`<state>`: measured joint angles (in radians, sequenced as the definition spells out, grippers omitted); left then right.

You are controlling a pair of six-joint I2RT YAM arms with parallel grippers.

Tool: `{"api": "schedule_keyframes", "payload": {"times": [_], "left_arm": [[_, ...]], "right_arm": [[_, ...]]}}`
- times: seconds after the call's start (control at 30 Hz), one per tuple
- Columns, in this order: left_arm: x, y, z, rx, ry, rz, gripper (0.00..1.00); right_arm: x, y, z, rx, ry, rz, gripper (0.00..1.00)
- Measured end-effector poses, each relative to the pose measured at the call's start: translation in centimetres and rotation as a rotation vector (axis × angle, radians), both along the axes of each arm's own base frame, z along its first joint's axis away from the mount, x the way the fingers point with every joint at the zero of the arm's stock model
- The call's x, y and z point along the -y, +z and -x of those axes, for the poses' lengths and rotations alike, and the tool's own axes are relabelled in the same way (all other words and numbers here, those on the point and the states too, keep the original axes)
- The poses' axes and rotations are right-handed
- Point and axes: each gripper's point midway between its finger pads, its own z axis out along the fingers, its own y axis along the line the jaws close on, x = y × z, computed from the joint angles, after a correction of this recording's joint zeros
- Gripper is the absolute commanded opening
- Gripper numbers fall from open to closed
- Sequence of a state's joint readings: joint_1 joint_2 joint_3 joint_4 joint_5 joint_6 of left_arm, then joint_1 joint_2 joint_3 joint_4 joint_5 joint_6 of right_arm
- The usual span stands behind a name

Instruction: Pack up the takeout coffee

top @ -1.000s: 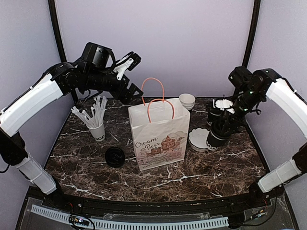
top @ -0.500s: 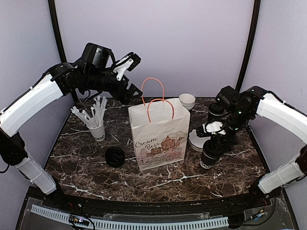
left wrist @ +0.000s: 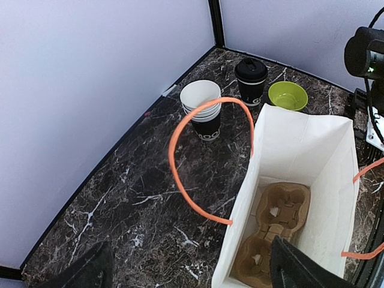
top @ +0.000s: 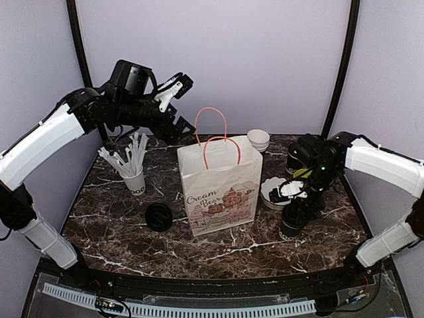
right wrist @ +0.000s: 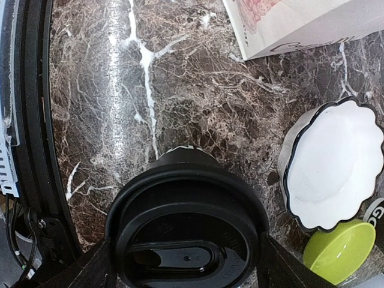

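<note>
One takeout coffee (top: 289,224), a black cup with a black lid (right wrist: 186,231), stands on the table to the right of the paper bag (top: 222,189). My right gripper (top: 295,202) is over it, one finger at each side of the lid. The lid's rim hides whether they touch it. A second takeout coffee (left wrist: 251,81) stands at the back right. The bag (left wrist: 300,150) is open, with a brown cup carrier (left wrist: 276,228) at its bottom. My left gripper (top: 180,127) hangs open above the bag's back left corner, with nothing in it (left wrist: 195,273).
A white scalloped dish (right wrist: 336,174) and a green bowl (right wrist: 339,252) lie just behind the near cup. Lidless cups (left wrist: 201,111) are stacked behind the bag. At the left are a white cup of sticks (top: 132,172) and a loose black lid (top: 159,216).
My right arm has brought the lidded cup from beside the scalloped dish toward the near edge and lowered it onto the table. The left arm has hardly moved.
</note>
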<state>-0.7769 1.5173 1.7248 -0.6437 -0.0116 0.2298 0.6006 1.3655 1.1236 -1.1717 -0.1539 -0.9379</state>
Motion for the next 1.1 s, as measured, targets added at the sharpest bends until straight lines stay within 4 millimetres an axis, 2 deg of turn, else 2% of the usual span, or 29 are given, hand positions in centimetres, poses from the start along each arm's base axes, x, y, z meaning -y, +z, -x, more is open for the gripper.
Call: {"api": "schedule_keyframes", "payload": {"times": [0.2,0.4,0.63,0.8,0.87,1.03,1.1], "left_arm": [[0.0,0.0,0.0,0.009,-0.009,-0.010,0.93],[0.3,-0.3,-0.3,0.009,-0.015,-0.026,0.93],[1.3,-1.1,-1.2,-0.011,-0.034,-0.061,0.94],[2.3,-2.0,-1.8,-0.046,-0.062,-0.072,0.91],[2.9,-2.3,-2.1,-0.056,-0.070,-0.073,0.86],[3.9,-2.8,-2.7,-0.080,-0.087,-0.067,0.65],[4.2,-2.9,-2.6,-0.089,-0.095,-0.063,0.60]], "right_arm": [[0.0,-0.4,0.0,-0.017,0.005,0.017,0.81],[0.0,-0.4,-0.1,-0.022,0.017,0.043,0.69],[-0.2,0.2,-0.2,-0.043,0.027,0.055,0.66],[-1.2,2.3,-0.6,-0.051,0.040,0.017,0.62],[-1.8,3.5,-1.0,-0.040,0.044,-0.007,0.62],[-2.6,6.9,-1.5,0.008,0.048,-0.067,0.62],[-2.7,8.3,-1.9,0.044,0.039,-0.078,0.62]]}}
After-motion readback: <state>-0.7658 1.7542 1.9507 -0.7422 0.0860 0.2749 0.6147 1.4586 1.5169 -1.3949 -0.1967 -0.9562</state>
